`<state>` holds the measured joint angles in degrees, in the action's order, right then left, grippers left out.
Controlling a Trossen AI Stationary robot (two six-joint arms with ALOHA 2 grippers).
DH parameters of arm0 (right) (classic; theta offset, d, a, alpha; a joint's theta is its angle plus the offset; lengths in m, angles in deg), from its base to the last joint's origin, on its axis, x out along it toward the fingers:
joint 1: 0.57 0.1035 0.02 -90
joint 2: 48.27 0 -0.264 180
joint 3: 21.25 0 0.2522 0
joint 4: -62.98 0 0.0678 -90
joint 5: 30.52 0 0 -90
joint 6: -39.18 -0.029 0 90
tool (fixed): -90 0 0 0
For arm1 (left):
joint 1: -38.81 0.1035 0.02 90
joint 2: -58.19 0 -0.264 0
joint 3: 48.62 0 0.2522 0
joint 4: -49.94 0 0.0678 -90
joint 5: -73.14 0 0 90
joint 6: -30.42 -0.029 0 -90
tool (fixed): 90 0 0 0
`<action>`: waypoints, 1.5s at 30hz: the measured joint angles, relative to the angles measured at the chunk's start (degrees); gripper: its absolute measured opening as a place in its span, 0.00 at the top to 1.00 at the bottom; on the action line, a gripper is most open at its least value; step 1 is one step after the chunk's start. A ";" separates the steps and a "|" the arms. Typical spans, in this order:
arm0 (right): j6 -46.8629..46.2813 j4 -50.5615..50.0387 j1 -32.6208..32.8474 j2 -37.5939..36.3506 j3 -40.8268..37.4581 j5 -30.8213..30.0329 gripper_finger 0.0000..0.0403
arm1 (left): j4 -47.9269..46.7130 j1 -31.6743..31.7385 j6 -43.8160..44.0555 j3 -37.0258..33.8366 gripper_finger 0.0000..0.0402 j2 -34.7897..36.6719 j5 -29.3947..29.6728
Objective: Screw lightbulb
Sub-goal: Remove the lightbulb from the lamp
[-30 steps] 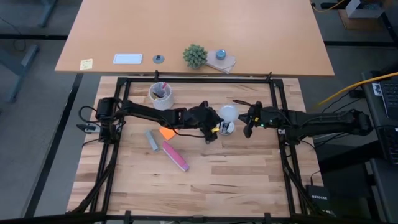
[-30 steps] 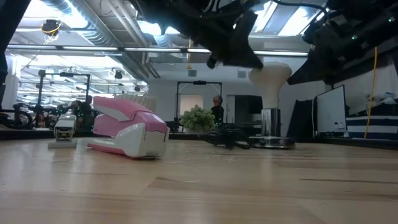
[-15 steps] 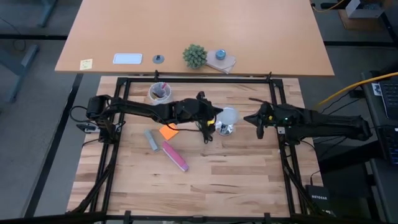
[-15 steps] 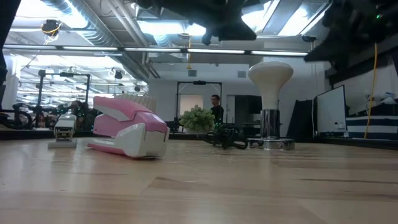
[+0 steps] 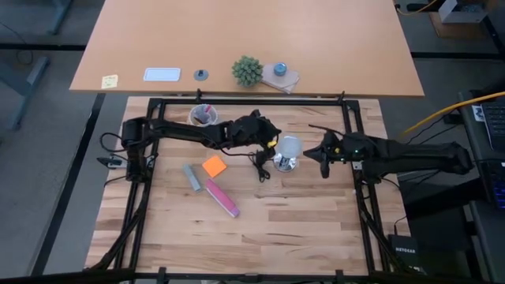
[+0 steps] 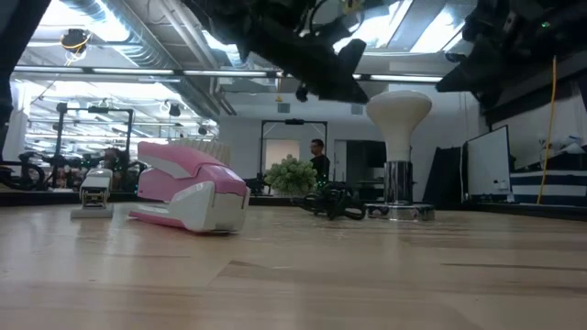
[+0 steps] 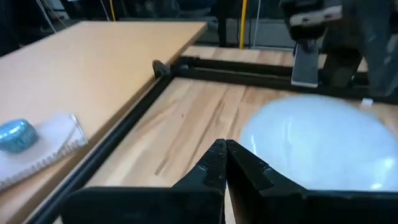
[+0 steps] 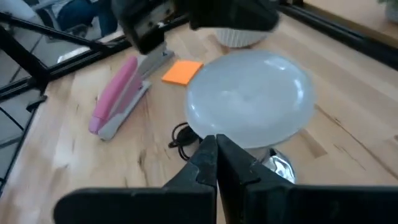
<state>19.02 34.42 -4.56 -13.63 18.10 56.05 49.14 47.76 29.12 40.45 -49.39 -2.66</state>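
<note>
The white frosted lightbulb (image 5: 289, 147) stands upright with its base in the shiny round metal socket (image 6: 398, 209), right of the table's middle. It also shows in the low view (image 6: 398, 112), the left wrist view (image 7: 320, 146) and the right wrist view (image 8: 250, 98). My left gripper (image 5: 271, 140) is shut and empty, hovering just left of the bulb's top and a little toward the far edge. My right gripper (image 5: 322, 155) is shut and empty, hovering to the right of the bulb. Neither touches it.
The socket's black cord (image 5: 260, 167) lies left of it. An orange sticky note (image 5: 213, 166), a grey stapler (image 5: 192, 177) and a pink stapler (image 5: 222, 198) lie to the left and nearer. A white cup with pens (image 5: 203, 117) stands far left.
My left gripper has gone from the bulb's near left side toward the table's far edge, rising and then dropping a little. My right gripper has drawn back a little toward the table's right edge. The bulb has stayed upright in the socket.
</note>
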 joint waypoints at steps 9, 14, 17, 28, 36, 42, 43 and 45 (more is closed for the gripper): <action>2.47 3.60 5.01 5.29 -0.02 -7.42 0.99 | 1.32 0.52 0.03 0.00 1.00 -1.56 -1.46; 2.46 4.14 5.14 6.84 -0.02 -8.66 0.99 | 0.80 0.18 0.91 0.00 1.00 -1.56 -2.34; 2.46 4.43 5.14 7.19 -0.02 -9.06 0.99 | 1.00 -0.12 1.20 0.00 1.00 -1.56 -3.10; 2.37 4.19 5.16 7.49 -0.02 -13.12 0.99 | -1.78 -1.75 2.77 0.09 1.00 -1.38 -2.34; 2.33 3.73 5.16 7.49 -0.02 -14.71 0.99 | -2.99 -3.30 3.89 0.13 1.00 -1.27 -0.23; 2.26 3.35 5.16 7.49 -0.01 -15.05 0.99 | -3.24 -4.34 3.89 0.11 1.00 -1.27 0.79; 2.26 3.19 5.16 7.49 -0.02 -15.11 0.99 | -3.26 -4.49 3.89 0.11 1.00 -1.27 1.03; 2.08 2.70 5.14 7.49 -0.01 -16.07 0.99 | -3.30 -4.74 3.96 0.11 1.00 -1.27 1.06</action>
<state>21.11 37.11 0.58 -6.14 18.09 39.98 45.84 43.02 33.08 40.56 -50.67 -1.59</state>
